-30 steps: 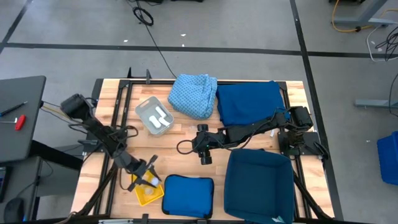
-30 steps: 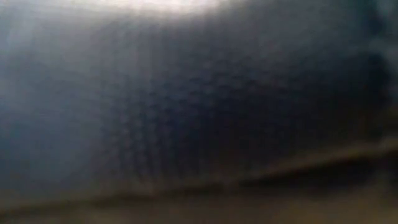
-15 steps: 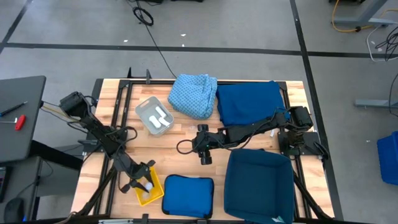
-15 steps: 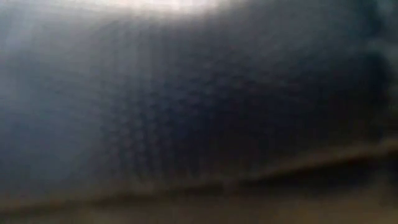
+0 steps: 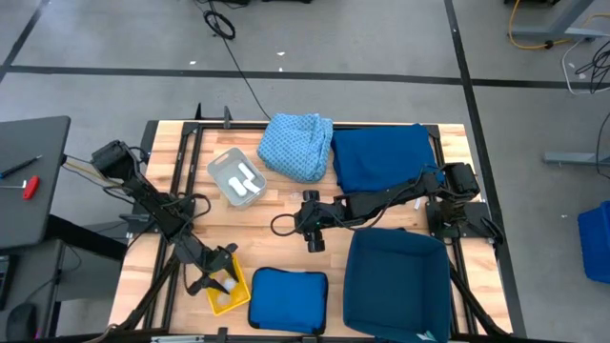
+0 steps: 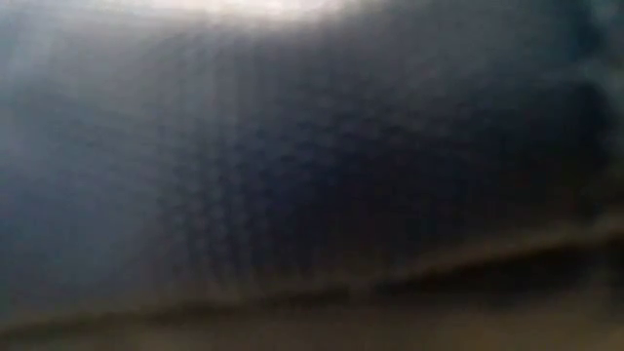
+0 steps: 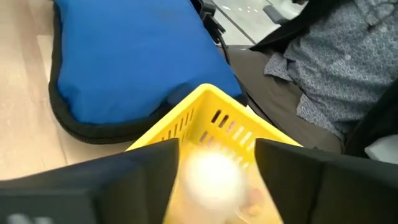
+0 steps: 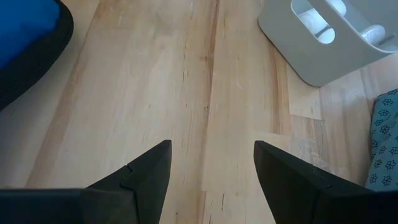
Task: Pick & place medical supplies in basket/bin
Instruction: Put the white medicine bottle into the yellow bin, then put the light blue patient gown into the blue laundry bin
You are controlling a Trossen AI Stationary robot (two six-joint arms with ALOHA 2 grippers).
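Note:
My left gripper [image 5: 215, 278] hovers over the small yellow mesh basket [image 5: 229, 295] at the table's near left. Its fingers stand apart with a blurred white roll [image 7: 211, 177] between them, above the basket's inside. My right gripper [image 5: 315, 240] waits open over bare wood at mid-table, with nothing between its fingers [image 8: 149, 168]. The grey tray [image 5: 236, 178] holds white rolls [image 5: 246, 177]. A light blue patterned cloth [image 5: 297, 145] and a dark blue cloth [image 5: 381, 157] lie at the far side. The large dark blue bin [image 5: 396, 281] stands near right. My left gripper has the white roll [image 7: 211, 177] between its fingers over the basket. A gap shows between the roll and one finger [image 7: 280, 168]. Whether the other finger touches the roll I cannot tell, as the roll is blurred.
A flat blue pad [image 5: 288, 297] lies right beside the basket, between it and the bin. Grey patterned clothing [image 7: 336, 56] shows beyond the table's near edge. The low view is filled by a dark blur. Bare wood lies around my right gripper.
My left gripper has moved a little toward the table's near left corner and down over the basket, and its wrist has rolled. My right arm has kept still.

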